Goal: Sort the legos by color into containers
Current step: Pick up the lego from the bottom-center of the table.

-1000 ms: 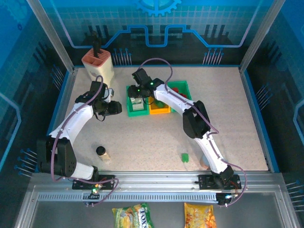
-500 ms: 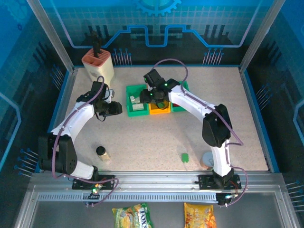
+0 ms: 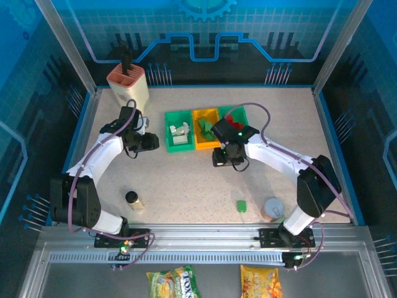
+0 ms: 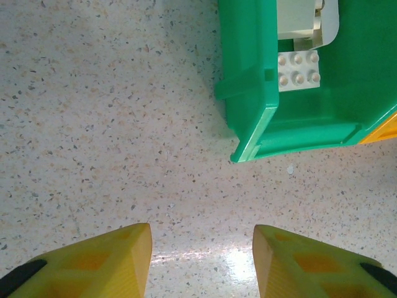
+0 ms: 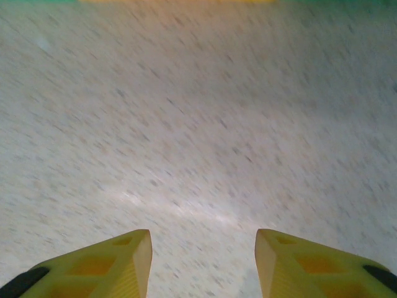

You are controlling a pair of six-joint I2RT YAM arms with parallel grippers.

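Three containers stand in a row: a green bin (image 3: 169, 132) with white legos (image 3: 180, 133), a yellow-orange bin (image 3: 201, 144) with green legos (image 3: 205, 125), and a green bin (image 3: 242, 112) with red legos (image 3: 234, 118). One green lego (image 3: 241, 205) lies alone on the table near the front. My right gripper (image 3: 219, 156) hovers just in front of the bins, open and empty (image 5: 203, 261). My left gripper (image 3: 151, 143) rests left of the white-lego bin, open with nothing in it (image 4: 201, 261). That bin's corner (image 4: 254, 133) and a white lego (image 4: 299, 69) lie ahead of it.
A beige slotted holder (image 3: 128, 85) stands at the back left. A small black-capped bottle (image 3: 133, 199) is at the front left and a grey round cup (image 3: 273, 208) at the front right, near the loose green lego.
My right gripper has swung from above the white-lego bin to the right and toward the front, now over bare table in front of the bins. The left arm has stayed put.
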